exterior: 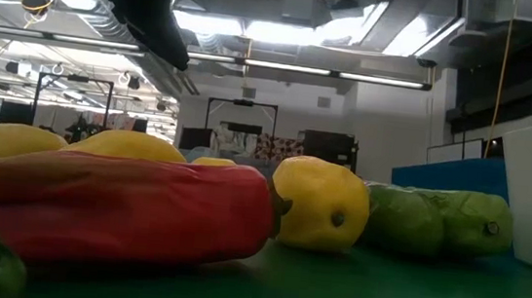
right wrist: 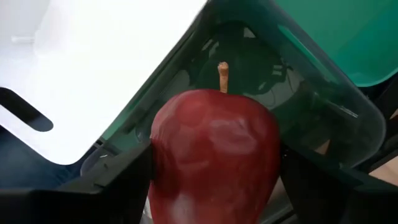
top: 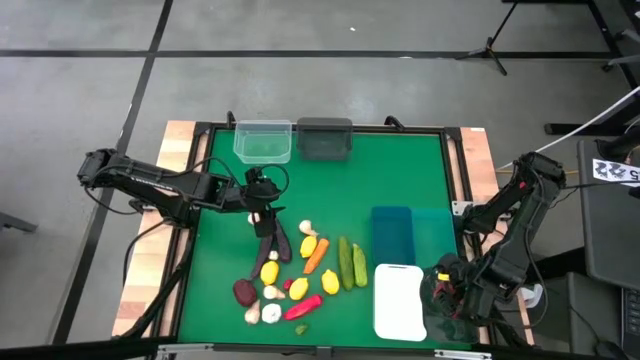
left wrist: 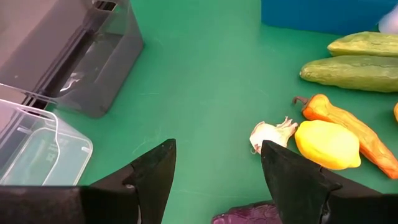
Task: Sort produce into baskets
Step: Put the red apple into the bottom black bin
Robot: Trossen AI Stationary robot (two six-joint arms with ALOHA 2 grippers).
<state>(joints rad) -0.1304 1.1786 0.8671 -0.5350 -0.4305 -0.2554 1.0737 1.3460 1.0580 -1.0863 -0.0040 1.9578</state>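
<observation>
The produce lies in a cluster near the front of the green mat: lemons (top: 270, 270), garlic bulbs (top: 307, 228), an orange pepper (top: 316, 255), two cucumbers (top: 352, 264), a red pepper (top: 303, 307) and dark purple pieces (top: 244, 292). My left gripper (top: 265, 222) is open and empty, above a long dark purple piece (left wrist: 249, 214), with a garlic bulb (left wrist: 270, 134) and a lemon (left wrist: 326, 144) just beyond it. My right gripper (top: 443, 283) is shut on a red apple (right wrist: 214, 149) at the front right, over the dark translucent basket (right wrist: 311, 106), beside the white basket (top: 399, 298). My right gripper pinches the red apple between its two fingers, one on each of the apple's sides (right wrist: 158, 165). The stem (right wrist: 222, 76) points away from the wrist. The apple shows over a corner of the dark translucent basket; whether it touches the basket I cannot tell.
A clear basket (top: 263, 140) and a dark grey basket (top: 325, 138) stand at the mat's far edge. A blue basket (top: 392, 232) stands right of the cucumbers. The mat between the far baskets and the produce is bare.
</observation>
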